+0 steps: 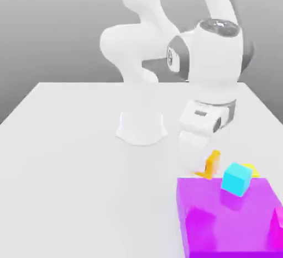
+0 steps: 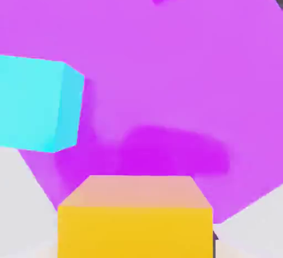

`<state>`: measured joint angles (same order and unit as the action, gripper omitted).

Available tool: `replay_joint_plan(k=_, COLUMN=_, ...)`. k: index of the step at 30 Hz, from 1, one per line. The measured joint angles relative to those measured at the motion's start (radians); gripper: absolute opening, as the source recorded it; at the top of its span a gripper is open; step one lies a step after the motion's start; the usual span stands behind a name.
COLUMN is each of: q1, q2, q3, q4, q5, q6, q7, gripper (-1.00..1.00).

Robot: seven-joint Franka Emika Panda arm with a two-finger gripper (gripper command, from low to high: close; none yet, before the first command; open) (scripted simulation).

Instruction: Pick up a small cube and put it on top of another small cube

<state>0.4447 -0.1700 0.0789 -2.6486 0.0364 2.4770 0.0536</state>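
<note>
Below me, the white table spreads bare toward the exterior view's left, and the big purple block sits at its near right with the cyan cube resting on top. My gripper hangs just beside the block's far edge, above the table. My fingers are pinched narrow around the small cube, orange-yellow and tilted, near the cyan one.
</note>
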Motion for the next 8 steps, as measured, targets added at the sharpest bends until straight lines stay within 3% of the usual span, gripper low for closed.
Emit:
replay_joint_plan(k=4, q1=0.023, q2=0.102, q3=0.025, q4=-0.008, q5=-0.019, q6=0.110, q7=0.000, gripper=-1.00)
replay_joint_plan(k=5, q1=0.024, q2=0.128, q3=0.025, q4=-0.013, q5=-0.025, q6=0.142, q7=0.004, gripper=1.00)
replay_joint_plan(k=8, q1=0.024, q2=0.128, q3=0.025, q4=-0.013, q5=-0.025, q6=0.141, q7=0.004, gripper=1.00)
